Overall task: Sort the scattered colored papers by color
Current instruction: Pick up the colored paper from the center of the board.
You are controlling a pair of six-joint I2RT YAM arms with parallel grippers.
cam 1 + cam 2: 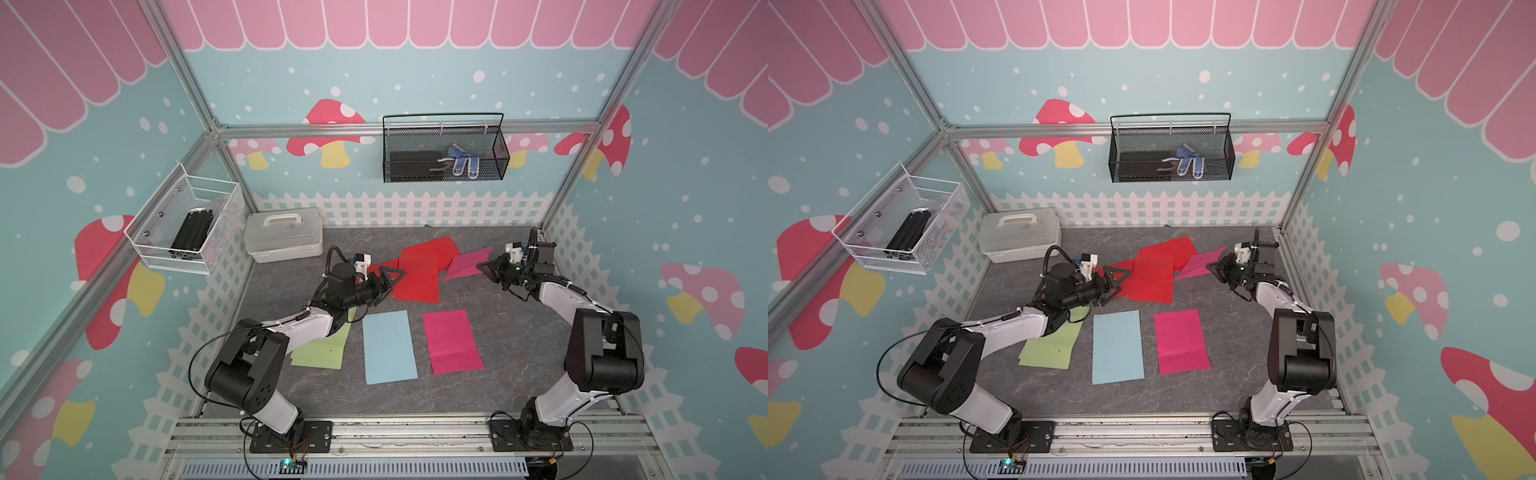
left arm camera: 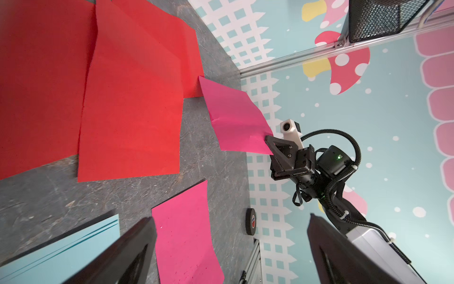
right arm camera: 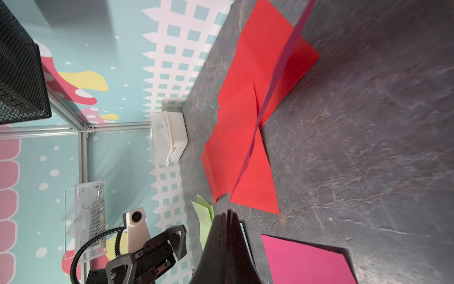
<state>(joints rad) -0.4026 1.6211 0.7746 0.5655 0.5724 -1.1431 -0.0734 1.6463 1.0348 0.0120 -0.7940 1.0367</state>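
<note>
Far right, right gripper (image 1: pixel 483 266) pinches a limp-looking, light magenta-pink paper sheet (image 1: pixel 465 262) by its edge; left gripper (image 1: pixel 392 282) gapes over red paper sheets (image 1: pixel 419 278).

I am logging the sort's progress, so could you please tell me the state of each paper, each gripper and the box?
left gripper: open, holding nothing.
right gripper: shut on held pink sheet.
held pink sheet: gripped edge raised, tilted.
red papers: overlapping in a loose pile.
other pink sheet: flat, alone.
blue paper: flat, alone.
green sheet: flat, partly under left arm.
white box: lid closed.
</note>
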